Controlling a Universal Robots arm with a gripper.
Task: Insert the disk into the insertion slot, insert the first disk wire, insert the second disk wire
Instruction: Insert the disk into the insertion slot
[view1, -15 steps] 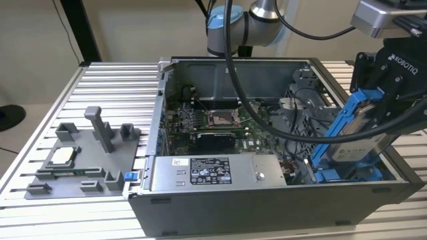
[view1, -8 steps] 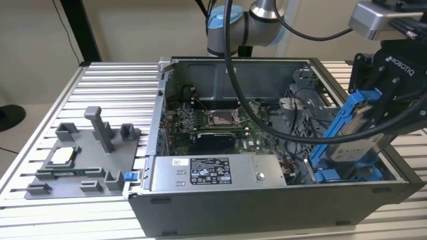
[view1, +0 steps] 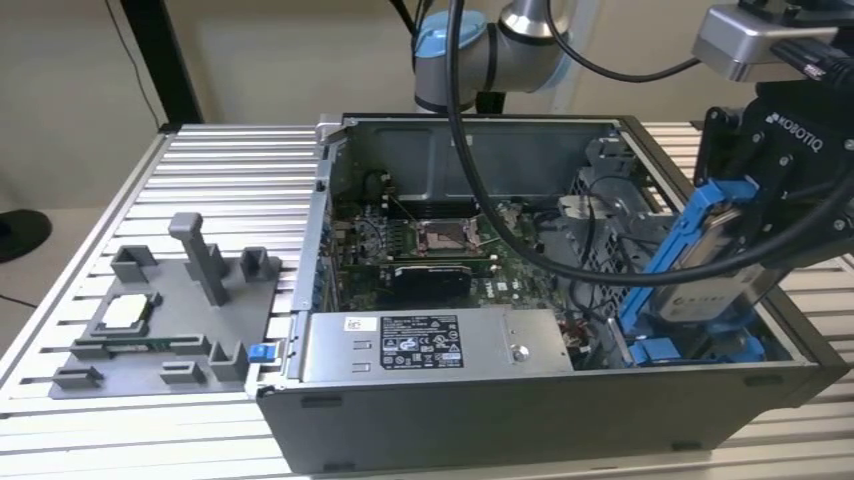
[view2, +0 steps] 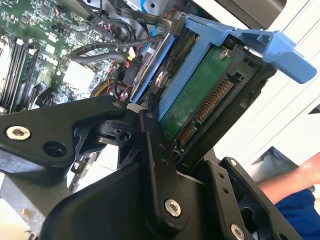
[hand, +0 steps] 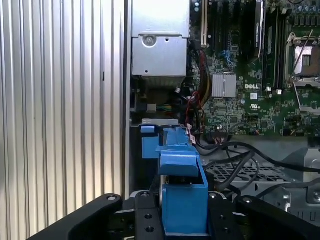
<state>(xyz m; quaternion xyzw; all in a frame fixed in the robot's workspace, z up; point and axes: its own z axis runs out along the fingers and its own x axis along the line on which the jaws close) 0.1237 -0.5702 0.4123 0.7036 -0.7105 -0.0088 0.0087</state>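
My gripper is shut on the disk, a silver-white drive in a bright blue carrier frame. The disk hangs steeply tilted over the front corner of the open computer case at the exterior view's right. Its lower end is down among the blue pieces of the insertion slot. In the second wrist view the disk's green circuit board and connector sit between my black fingers. In the first wrist view the blue carrier is clamped in the gripper, above the slot's blue pieces.
A labelled grey power-supply box lies beside the slot, with the motherboard behind it. Thick black cables drape across the case. A grey fixture stands on the ribbed table at the exterior view's left. A person's arm is nearby.
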